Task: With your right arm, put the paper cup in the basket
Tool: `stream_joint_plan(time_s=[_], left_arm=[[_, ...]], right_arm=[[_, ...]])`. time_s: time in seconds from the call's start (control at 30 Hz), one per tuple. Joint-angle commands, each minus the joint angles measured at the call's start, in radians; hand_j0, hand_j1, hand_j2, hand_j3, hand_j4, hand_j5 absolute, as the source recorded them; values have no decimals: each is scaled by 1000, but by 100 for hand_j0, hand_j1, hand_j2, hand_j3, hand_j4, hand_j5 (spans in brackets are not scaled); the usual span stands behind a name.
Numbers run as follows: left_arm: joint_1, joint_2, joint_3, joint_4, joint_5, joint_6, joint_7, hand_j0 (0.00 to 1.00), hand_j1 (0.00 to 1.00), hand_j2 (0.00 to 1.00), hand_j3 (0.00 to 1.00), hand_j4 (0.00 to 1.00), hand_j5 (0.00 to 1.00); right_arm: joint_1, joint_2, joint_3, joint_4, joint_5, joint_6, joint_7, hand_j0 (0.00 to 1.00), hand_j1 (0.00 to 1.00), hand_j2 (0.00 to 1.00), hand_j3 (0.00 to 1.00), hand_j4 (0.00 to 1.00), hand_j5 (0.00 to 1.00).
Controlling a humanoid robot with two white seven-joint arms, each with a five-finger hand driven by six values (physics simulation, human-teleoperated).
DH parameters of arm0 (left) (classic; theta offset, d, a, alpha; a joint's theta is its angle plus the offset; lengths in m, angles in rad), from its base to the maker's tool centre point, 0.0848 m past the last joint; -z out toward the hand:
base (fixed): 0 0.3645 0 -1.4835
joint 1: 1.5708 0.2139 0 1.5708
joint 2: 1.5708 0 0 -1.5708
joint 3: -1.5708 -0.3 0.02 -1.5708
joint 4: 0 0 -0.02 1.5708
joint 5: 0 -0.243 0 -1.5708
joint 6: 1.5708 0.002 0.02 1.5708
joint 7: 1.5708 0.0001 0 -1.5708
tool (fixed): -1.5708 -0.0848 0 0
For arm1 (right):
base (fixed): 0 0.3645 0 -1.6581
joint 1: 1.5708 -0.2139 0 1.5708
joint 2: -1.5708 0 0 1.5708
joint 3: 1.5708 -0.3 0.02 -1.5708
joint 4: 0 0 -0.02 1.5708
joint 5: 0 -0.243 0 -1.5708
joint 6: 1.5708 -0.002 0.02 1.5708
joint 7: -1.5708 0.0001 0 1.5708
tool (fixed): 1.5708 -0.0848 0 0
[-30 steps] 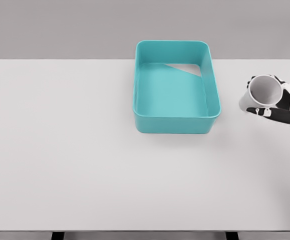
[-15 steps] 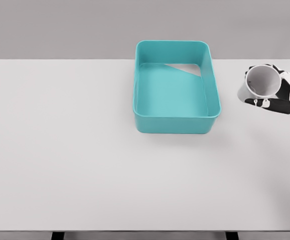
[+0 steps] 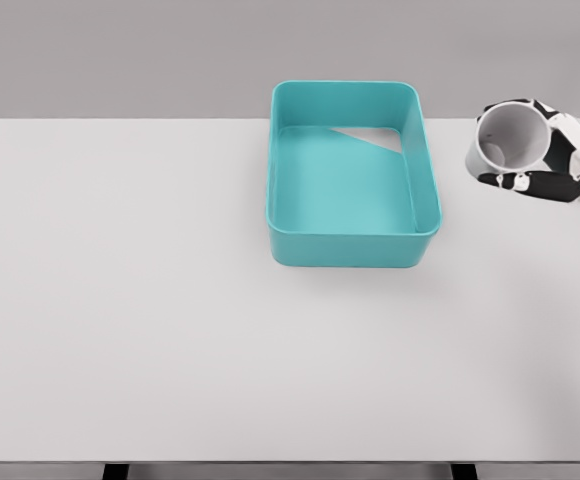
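I count one white paper cup (image 3: 510, 140) and one teal rectangular basket (image 3: 353, 243), smooth-walled with rounded corners, on the plain white worktop (image 3: 130, 300). My right hand (image 3: 555, 165) grips the cup, tilted, seemingly lifted, just right of the basket.

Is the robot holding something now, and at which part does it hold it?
The right hand holds the paper cup around its side wall.
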Motion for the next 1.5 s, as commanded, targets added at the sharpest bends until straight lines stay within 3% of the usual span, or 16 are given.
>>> stream_joint_plan(time_s=[0.0, 0.67, 0.97, 1.03, 1.13, 1.47], left_arm=[[0, 0, 0, 0, 0, 0, 0, 100, 100, 100, 100, 100, 100], [0, 0, 0, 0, 0, 0, 0, 100, 100, 100, 100, 100, 100], [0, 0, 0, 0, 0, 0, 0, 100, 100, 100, 100, 100, 100], [0, 0, 0, 0, 0, 0, 0, 100, 100, 100, 100, 100, 100], [0, 0, 0, 1, 0, 0, 0, 100, 100, 100, 100, 100, 100], [0, 0, 0, 0, 0, 0, 0, 100, 100, 100, 100, 100, 100]], right_arm=[[-2, 17, 2, -6, 31, 1, 0, 64, 64, 64, 64, 64, 64], [-83, 102, 25, -57, 192, 4, 0, 63, 63, 63, 63, 63, 63], [-140, 102, 82, -57, 215, 39, 0, 64, 64, 64, 64, 64, 64], [-155, 105, 97, -57, 255, 51, 0, 63, 63, 63, 63, 63, 63], [-175, 172, 100, -58, 366, 68, 0, 63, 63, 63, 63, 63, 63], [-215, 177, 122, -57, 435, 74, 0, 63, 63, 63, 63, 63, 63]])
